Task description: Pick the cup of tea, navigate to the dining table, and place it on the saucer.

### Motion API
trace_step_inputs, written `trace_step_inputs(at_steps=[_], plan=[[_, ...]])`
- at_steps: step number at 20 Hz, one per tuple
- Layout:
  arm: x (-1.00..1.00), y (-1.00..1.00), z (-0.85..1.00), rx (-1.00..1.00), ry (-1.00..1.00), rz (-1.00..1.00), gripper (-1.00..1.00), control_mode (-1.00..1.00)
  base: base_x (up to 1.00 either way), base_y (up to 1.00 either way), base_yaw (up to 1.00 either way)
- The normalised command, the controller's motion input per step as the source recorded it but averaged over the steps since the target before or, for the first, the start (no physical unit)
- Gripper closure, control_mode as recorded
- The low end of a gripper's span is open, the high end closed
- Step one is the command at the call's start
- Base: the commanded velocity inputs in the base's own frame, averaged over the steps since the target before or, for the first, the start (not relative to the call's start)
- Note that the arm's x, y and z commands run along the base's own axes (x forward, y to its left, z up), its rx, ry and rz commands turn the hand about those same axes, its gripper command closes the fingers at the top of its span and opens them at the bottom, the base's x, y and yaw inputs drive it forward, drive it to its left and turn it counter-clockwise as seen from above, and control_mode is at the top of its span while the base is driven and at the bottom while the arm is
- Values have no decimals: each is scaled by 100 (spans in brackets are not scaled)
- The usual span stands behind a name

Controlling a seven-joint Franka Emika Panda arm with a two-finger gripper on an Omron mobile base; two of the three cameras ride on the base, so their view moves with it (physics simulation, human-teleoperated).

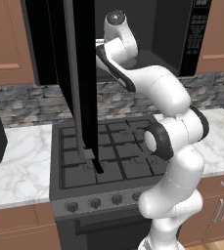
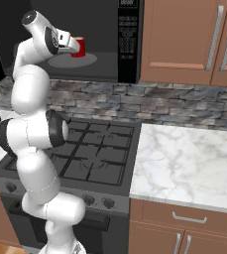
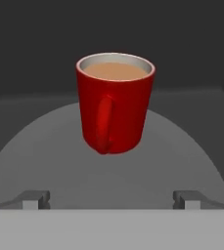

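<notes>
Scene: your arm reaches up over a black stove [image 2: 92, 149] into an open microwave [image 2: 100, 39] mounted above it, between wooden cabinets.
Cup of tea [image 3: 114, 102]: a glossy red mug with brown liquid nearly to its pale rim. It stands upright on the large grey round turntable plate [image 3: 45, 156] inside the microwave, toward the plate's far edge as your hand camera sees it. In the right base view the cup of tea [image 2: 79, 46] shows red just past the end of your hand.
Jaws: the gripper [image 3: 112, 199] is spread wide and holds nothing. One fingertip [image 3: 33, 199] sits at the lower left of the hand view, the other at the lower right, with plate showing between them.
Key relation: the cup lies straight ahead of the jaws, centred between the two fingertips and clearly apart from them. Its long axis is vertical. Its handle faces back toward your hand, slightly left of the cup's centre.
Judgement: you seem to be on the approach, with the grasp not yet made. A straight advance should bring the fingertips to either side of the cup body, with the handle in the gap.
Risk: the open microwave door [image 1: 79, 78] hangs close beside the arm, so withdrawing will need care.
Dining table, saucer: ahead in the task.
</notes>
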Motion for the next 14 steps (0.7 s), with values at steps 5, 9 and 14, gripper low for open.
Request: trace_step_inputs(at_steps=[5, 9, 14], plan=[[54, 4, 0, 0, 2, -11, -100, -100, 0, 0, 0], [44, 0, 0, 0, 2, -11, -100, -100, 0, 0, 0], [36, 0, 0, 3, 6, -10, -100, -100, 0, 0, 0]])
